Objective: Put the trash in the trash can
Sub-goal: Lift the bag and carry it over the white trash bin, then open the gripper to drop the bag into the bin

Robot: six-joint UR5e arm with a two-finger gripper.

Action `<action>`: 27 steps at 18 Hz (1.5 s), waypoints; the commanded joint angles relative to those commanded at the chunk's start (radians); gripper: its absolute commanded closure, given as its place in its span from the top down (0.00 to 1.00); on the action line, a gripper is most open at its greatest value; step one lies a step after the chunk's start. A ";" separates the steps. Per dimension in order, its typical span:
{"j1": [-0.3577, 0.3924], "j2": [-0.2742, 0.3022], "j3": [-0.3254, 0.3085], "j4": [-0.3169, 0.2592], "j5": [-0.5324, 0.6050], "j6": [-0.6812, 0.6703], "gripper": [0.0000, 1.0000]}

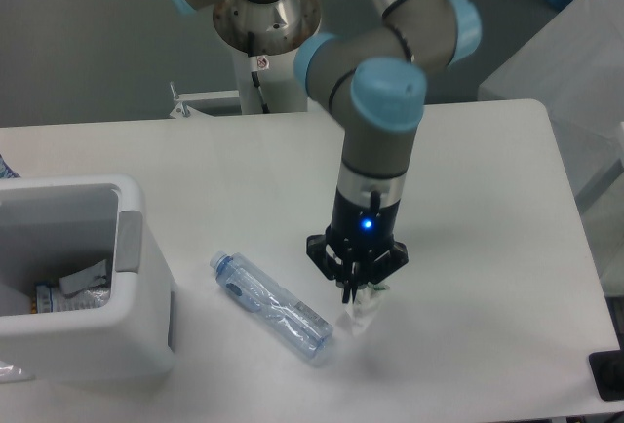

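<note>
The clear, blue-labelled plastic bottle [270, 305] lies on its side on the white table [468, 179], front centre. My gripper [355, 296] points down at a slant just right of the bottle's far end. Its fingers are closed on the crumpled clear wrapper with a green strip [359, 314], which hangs from the fingertips well above the table top. The white boxy trash can [83, 282] stands at the left front, with a grey panel on its right rim and some packaging inside.
The arm's base column [265, 23] stands behind the table's far edge. A translucent box [575, 72] sits off the table to the right. A dark object [608, 376] shows at the lower right corner.
</note>
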State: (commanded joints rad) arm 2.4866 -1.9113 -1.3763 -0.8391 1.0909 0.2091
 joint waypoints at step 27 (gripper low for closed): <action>-0.476 0.130 -0.044 0.006 -0.016 -0.234 0.16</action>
State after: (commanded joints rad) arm 2.0111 -1.7809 -1.4204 -0.8330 1.0753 -0.0245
